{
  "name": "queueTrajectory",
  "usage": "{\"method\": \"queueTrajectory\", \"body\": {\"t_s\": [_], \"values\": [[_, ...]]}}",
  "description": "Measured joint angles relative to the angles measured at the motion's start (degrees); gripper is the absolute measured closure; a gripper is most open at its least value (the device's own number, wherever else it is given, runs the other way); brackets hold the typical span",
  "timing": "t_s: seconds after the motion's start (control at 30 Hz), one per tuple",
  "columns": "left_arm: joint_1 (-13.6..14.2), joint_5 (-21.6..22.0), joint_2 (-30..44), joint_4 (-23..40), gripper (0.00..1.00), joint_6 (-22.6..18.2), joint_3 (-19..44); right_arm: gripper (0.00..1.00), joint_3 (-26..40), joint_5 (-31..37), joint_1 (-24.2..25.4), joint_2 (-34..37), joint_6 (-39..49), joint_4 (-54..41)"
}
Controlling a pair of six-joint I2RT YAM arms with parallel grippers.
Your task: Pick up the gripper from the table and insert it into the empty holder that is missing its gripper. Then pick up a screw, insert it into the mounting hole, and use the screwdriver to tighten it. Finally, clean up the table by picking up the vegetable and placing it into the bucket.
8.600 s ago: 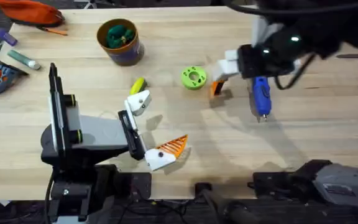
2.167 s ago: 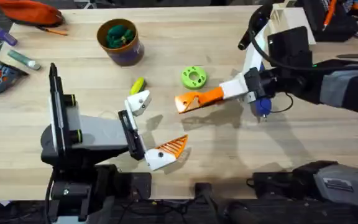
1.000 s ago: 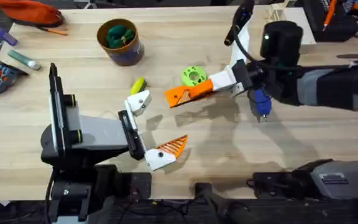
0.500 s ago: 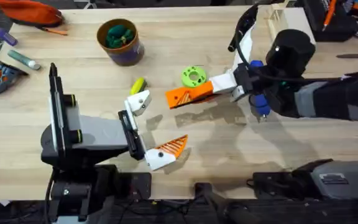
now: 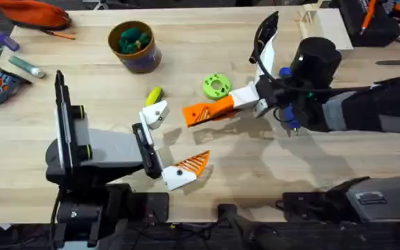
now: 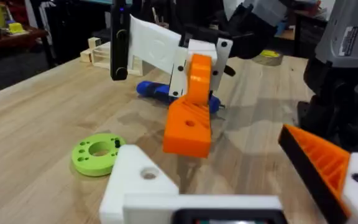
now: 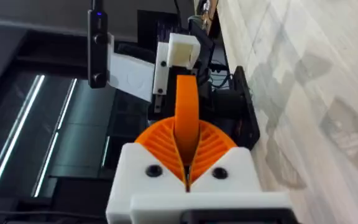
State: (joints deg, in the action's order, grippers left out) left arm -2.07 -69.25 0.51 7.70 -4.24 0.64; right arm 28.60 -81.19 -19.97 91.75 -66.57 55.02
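Note:
My right gripper [image 5: 221, 105] is shut on the gripper [image 5: 198, 113], an orange piece held a little above the table and pointing at the left arm. The right wrist view shows that piece [image 7: 187, 115] upright between the ribbed pads [image 7: 157, 146]. My left gripper [image 5: 178, 137] is open: one tip is the empty holder [image 5: 156, 113], the other carries an orange finger [image 5: 194, 163]. From the left wrist, the piece [image 6: 188, 127] hangs just beyond the empty holder [image 6: 143, 180]. The screwdriver [image 5: 290, 114] lies partly under the right arm. The vegetable [image 5: 154, 94] lies beside the holder. The bucket [image 5: 143, 61] stands at the back left.
A flat green ring dish [image 5: 216, 86] sits just behind the held piece, with small dark bits in it too small to tell. A green leafy toy [image 5: 133, 38] fills the bucket. An orange pouch [image 5: 33, 12] and pens lie far left; a wooden block [image 5: 323, 21] stands back right.
The right gripper has carried the orange piece from beside the screwdriver leftward, past the green dish, toward the left arm's bare mount. The left arm has stayed still.

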Motion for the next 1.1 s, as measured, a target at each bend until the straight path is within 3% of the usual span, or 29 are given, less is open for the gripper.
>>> {"method": "queueTrajectory", "body": {"t_s": [0.6,1.1], "values": [[0.0,0.0,0.0,0.0,0.015,0.01,0.0,0.988,3.22,-0.68,-2.72,0.27,-3.72,-5.62],[0.0,0.0,0.0,0.0,0.015,0.01,0.0,0.988,8.83,-0.68,-5.55,5.55,-3.65,-5.86]]}}
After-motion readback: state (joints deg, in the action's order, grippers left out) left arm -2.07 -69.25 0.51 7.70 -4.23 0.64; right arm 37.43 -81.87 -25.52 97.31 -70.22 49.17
